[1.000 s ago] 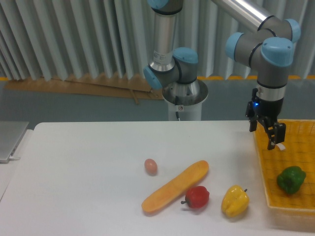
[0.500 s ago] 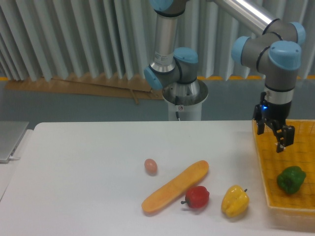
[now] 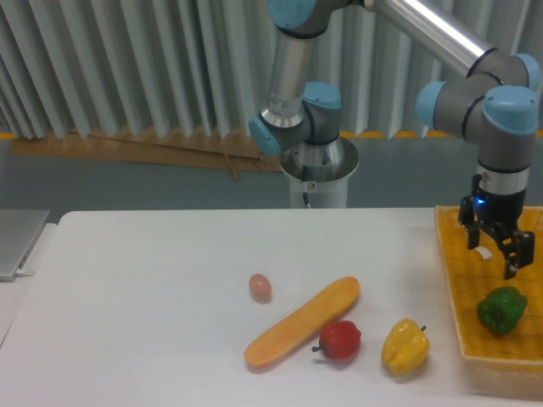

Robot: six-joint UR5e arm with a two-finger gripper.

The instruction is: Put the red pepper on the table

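The red pepper (image 3: 340, 339) lies on the white table (image 3: 153, 297) near the front, its dark stem pointing left, beside a long orange vegetable (image 3: 302, 322). My gripper (image 3: 495, 256) hangs far to the right over the yellow woven basket (image 3: 454, 280), just above the green pepper (image 3: 501, 309). Its fingers are spread with nothing between them.
A yellow pepper (image 3: 405, 347) sits right of the red one. A small brown egg (image 3: 260, 287) lies left of the orange vegetable. The arm's base (image 3: 319, 165) stands behind the table's far edge. A grey object (image 3: 17, 242) rests at the left edge.
My gripper has moved right and slightly down, from the basket's left rim to over the basket above the green pepper. The things on the table have not moved.
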